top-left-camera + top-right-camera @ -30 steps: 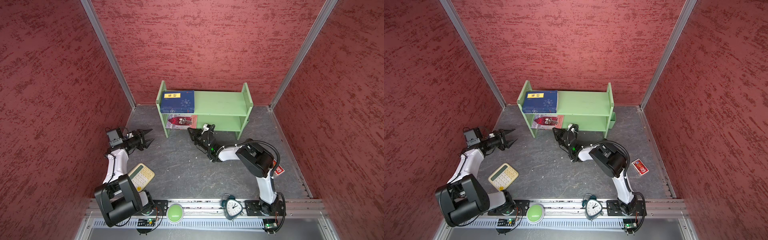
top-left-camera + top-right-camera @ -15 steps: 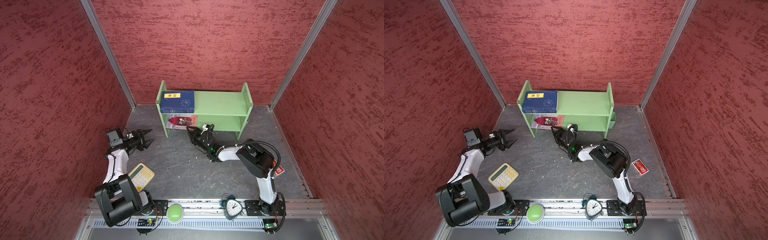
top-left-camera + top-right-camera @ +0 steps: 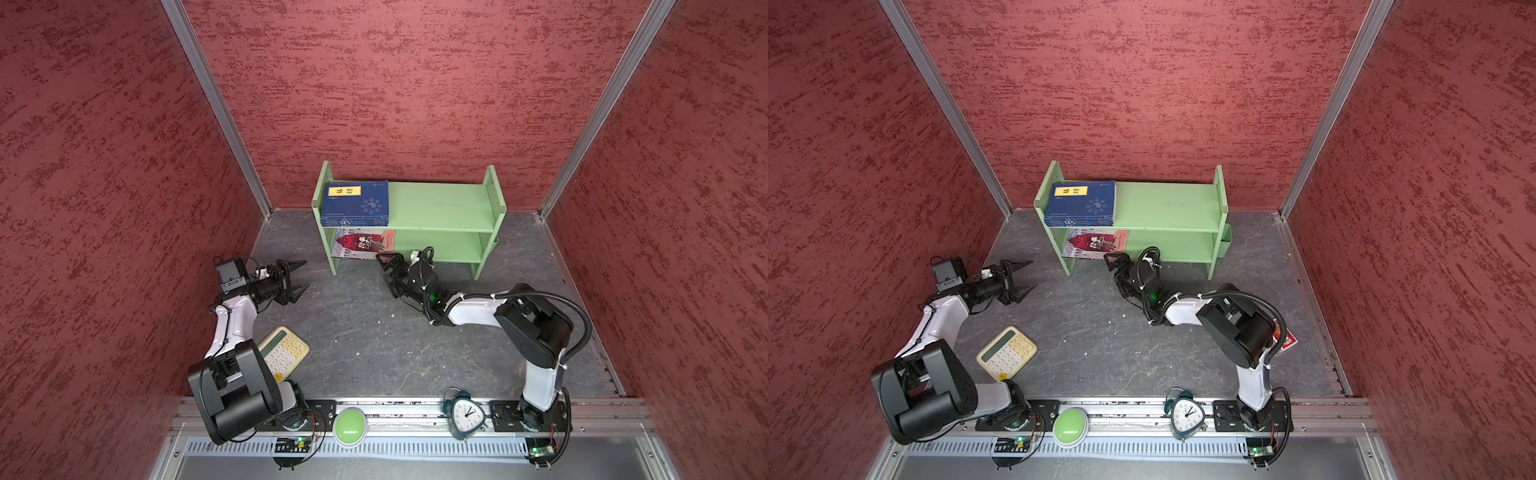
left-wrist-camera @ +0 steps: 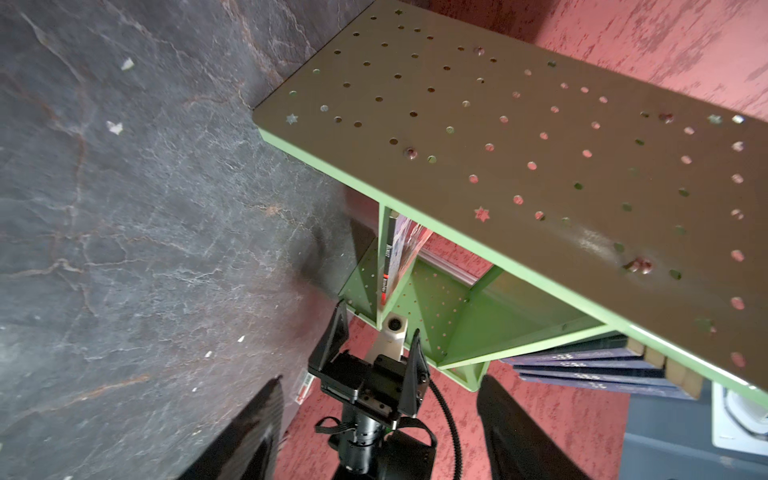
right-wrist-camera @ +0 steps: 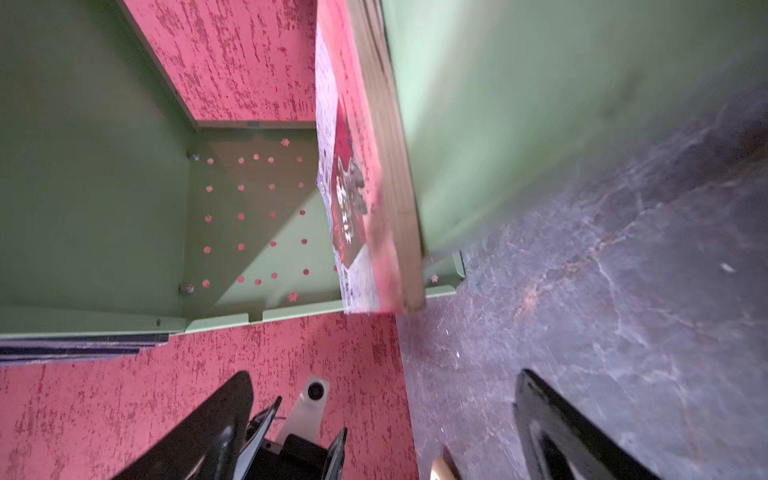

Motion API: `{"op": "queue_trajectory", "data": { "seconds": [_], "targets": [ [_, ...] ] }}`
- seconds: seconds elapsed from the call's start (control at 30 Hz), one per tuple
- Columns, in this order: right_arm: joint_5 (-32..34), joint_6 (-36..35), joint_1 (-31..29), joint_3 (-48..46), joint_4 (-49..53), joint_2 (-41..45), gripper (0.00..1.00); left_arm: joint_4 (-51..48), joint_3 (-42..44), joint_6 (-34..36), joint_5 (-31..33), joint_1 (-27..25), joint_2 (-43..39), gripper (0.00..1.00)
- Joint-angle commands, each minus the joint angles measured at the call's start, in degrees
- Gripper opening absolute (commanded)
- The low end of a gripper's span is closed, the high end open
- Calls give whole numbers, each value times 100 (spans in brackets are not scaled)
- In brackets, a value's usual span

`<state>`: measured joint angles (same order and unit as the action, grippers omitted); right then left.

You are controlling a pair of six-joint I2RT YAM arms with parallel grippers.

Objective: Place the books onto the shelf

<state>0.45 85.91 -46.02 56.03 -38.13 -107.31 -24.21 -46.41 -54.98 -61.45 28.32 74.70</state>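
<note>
Currently we see the navy books [image 3: 356, 203] stacked flat on the shelf [image 3: 440, 208], top tier, left end. The red-pink book [image 3: 362, 244] lies under them on the lower tier, front edge overhanging. Our right gripper [image 3: 384, 272] sits just in front of it, jaws spread, empty; the left gripper [image 3: 306, 274] hovers over the floor left of the shelf, also spread, empty.

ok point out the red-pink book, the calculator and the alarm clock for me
red-pink book [image 3: 362, 244]: in a top view, on the middle of its illustrated cover
calculator [image 3: 1008, 354]: in a top view, on its keypad
alarm clock [image 3: 1187, 417]: in a top view, on its white dial
</note>
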Motion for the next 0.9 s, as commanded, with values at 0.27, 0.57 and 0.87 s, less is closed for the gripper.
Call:
{"op": "queue_trajectory", "data": {
  "seconds": [0.27, 0.57, 0.87],
  "targets": [
    [-200, -2538, -108, -472, 1822, 1678, 99, -469, -447, 1696, -522, -89, 344, 98],
    [-508, -4442, -134, -863, 2285, 2140, 66, -1198, -747, 3559, -484, -308, 305, 99],
    [-213, -5826, -120, -521, 2468, 1749, 41, -885, -748, 4408, 707, -624, 203, 100]
  ]
}}
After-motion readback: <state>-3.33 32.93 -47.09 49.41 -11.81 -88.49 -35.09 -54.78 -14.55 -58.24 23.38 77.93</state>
